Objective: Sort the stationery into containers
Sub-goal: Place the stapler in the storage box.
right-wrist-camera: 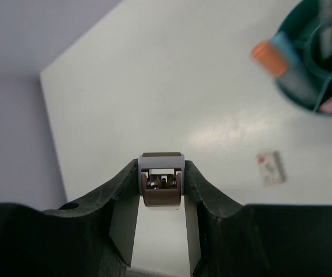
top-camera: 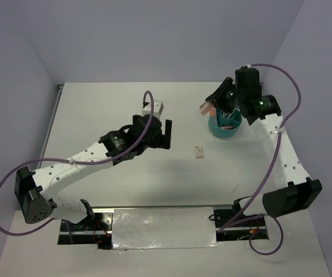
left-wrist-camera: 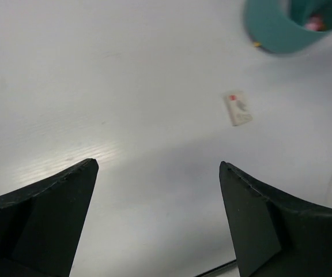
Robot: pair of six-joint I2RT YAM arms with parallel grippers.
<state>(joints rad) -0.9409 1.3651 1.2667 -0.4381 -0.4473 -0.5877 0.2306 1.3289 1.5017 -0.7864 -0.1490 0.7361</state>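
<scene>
Right claw (right-wrist-camera: 162, 173) pinched on a small grey piece (right-wrist-camera: 162, 190), gripping it squarely across its flanks so it hangs level and should drop clean; what the piece is I can't tell, a sharpener perhaps. From above, that claw hovers just beside the far-left side of the organiser (top-camera: 226, 133), not over a compartment yet; a short carry inward looks needed before any release. An orange-capped highlighter (right-wrist-camera: 281, 63) leans out over that same rim, right on the approach; a knock is the risk. Left claw (left-wrist-camera: 157, 167) spread wide and empty, held high over the table (left-wrist-camera: 68, 69); its likely target, the white eraser (left-wrist-camera: 237, 108), lies flat ahead and off to its right, well apart from both fingers, out between the two arms.
</scene>
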